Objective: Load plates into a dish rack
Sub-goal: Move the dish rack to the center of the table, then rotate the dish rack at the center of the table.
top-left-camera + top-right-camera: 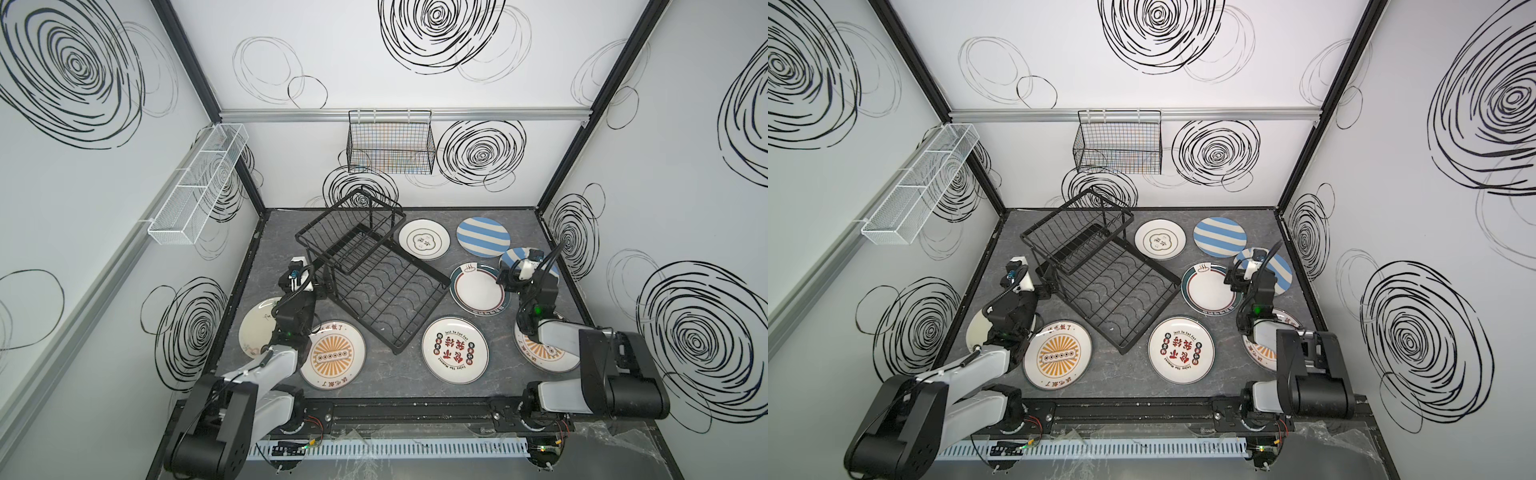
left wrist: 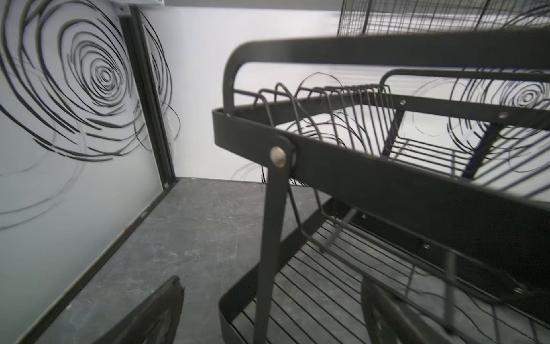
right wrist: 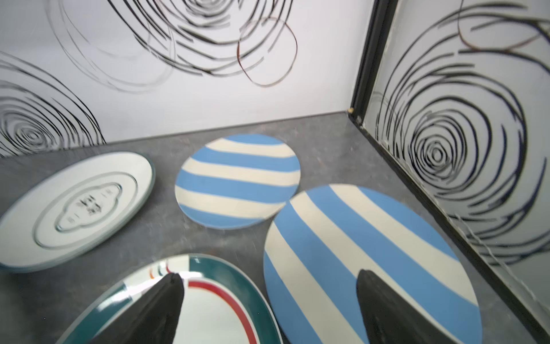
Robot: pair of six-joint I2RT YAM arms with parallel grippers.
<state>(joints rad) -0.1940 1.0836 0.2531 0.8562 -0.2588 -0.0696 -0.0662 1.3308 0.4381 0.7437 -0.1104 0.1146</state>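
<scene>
Right gripper (image 3: 269, 274) spread apart, we see it over green-rimmed plate (image 3: 214, 312) and striped plate (image 3: 372, 253), right-middle in both top views; left gripper (image 2: 270, 280) apart, straddling dish rack (image 2: 357, 166) post

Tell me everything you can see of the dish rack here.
The dish rack is black metal wire in two tiers: a raised upper basket over a longer lower tray with wavy slots. Both are empty. It stands upright, set diagonally on the grey table. The open left gripper straddles one corner leg; contact is unclear.

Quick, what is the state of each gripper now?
Left gripper: open, holding nothing, at the dish rack leg.
Right gripper: open, holding nothing, above the green-rimmed plate.
</scene>
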